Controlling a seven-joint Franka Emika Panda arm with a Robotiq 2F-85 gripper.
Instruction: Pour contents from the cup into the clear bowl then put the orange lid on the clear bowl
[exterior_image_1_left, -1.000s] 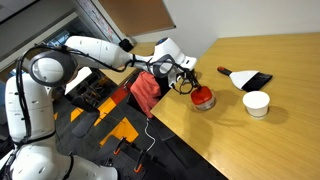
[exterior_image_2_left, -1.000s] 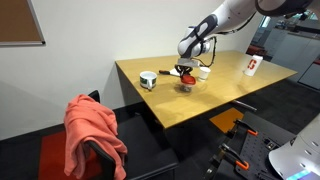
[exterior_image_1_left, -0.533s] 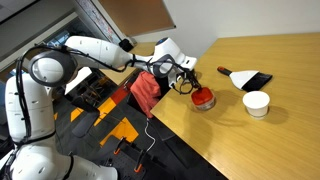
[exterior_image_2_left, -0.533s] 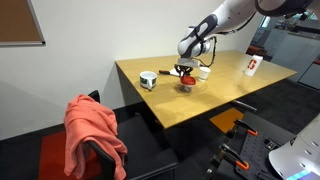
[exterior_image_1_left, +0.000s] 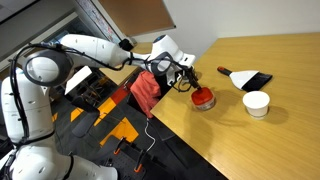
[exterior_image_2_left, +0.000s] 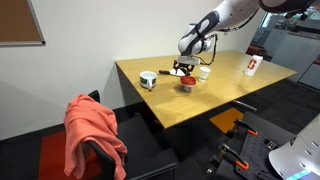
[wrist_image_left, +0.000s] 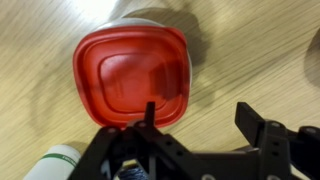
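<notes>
Status: the orange lid (wrist_image_left: 132, 75) lies on top of the clear bowl (wrist_image_left: 150, 16). In the wrist view it covers the bowl almost entirely, and only a pale sliver of rim shows past its far edge. In both exterior views the lidded bowl stands on the worktop (exterior_image_2_left: 200, 105) just beside my pincer (wrist_image_left: 200, 125).

Pincer: jaws wide apart with nothing between them. It hangs just short of the lid's near edge and, as far as I can tell, does not touch it.

Judgement: both steps look done, since the lid would only go on once the pour was over. What may be left is to check that the lid is seated, then back away. I cannot tell whether it is pressed home or merely resting; its outline looks level and centred.

Containers:
- Clear bowl: contents hidden under the lid, so the pour cannot be confirmed directly.
- The cup (exterior_image_2_left: 148, 80): upright on the worktop, well apart from the bowl. Too small to tell whether it is empty.
- White cup (exterior_image_1_left: 256, 103): upright near the bowl; inside not legible.
- Red-and-white cup (exterior_image_2_left: 251, 66): upright towards the far end of the worktop; contents unknown.

A whitish rounded thing at the lower left of the wrist view is not identified.
</notes>
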